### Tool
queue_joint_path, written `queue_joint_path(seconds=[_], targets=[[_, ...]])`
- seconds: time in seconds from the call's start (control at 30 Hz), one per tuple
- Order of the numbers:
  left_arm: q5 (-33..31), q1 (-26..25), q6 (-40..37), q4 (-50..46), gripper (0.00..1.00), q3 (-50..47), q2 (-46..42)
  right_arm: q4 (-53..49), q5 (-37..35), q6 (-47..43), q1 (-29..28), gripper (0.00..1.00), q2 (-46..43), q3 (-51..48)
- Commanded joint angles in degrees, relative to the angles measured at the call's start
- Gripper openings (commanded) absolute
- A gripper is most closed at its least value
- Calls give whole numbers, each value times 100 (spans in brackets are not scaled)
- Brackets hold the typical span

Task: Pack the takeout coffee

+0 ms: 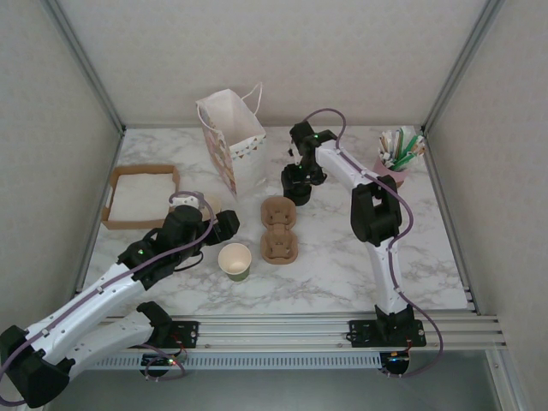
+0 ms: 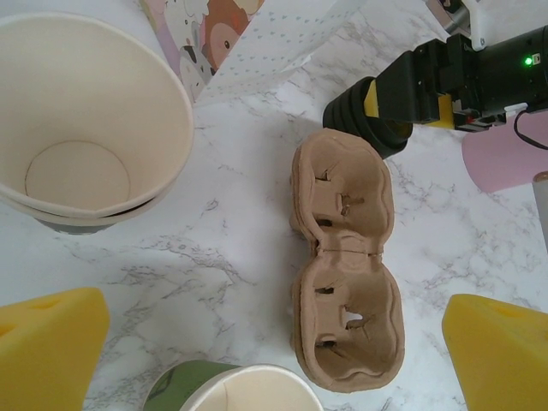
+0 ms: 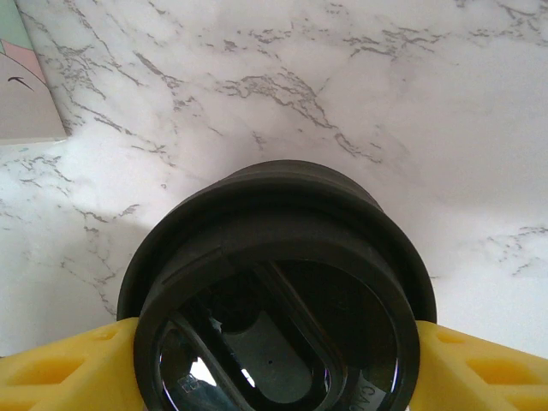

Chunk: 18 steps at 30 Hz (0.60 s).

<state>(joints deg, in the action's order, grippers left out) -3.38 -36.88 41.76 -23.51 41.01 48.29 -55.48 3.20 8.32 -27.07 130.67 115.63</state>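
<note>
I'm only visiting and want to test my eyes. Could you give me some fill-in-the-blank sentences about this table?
The brown cardboard carrier has ___ cup wells.
The lid between the right hand's yellow fingers is ___ in colour.
The single open cup beside the carrier is cream inside and ___ outside.
Missing words: two; black; green.

The top camera looks down from the near side over the whole table [image 1: 342, 265]. The left wrist camera, closer, shares the carrier [image 2: 342, 274] with it. The right wrist camera is very close above the black lid [image 3: 274, 282].
</note>
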Motion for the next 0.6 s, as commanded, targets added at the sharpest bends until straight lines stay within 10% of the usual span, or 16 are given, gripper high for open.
queue_joint_path(seconds=[0.0,0.57], targets=[[20,67,-89,-76,100,-13,-97,34,114,89,103,71,-335,-194],[50,67,-54,-46,100,-14,-125,268,262,162,239,72,-809,-769]])
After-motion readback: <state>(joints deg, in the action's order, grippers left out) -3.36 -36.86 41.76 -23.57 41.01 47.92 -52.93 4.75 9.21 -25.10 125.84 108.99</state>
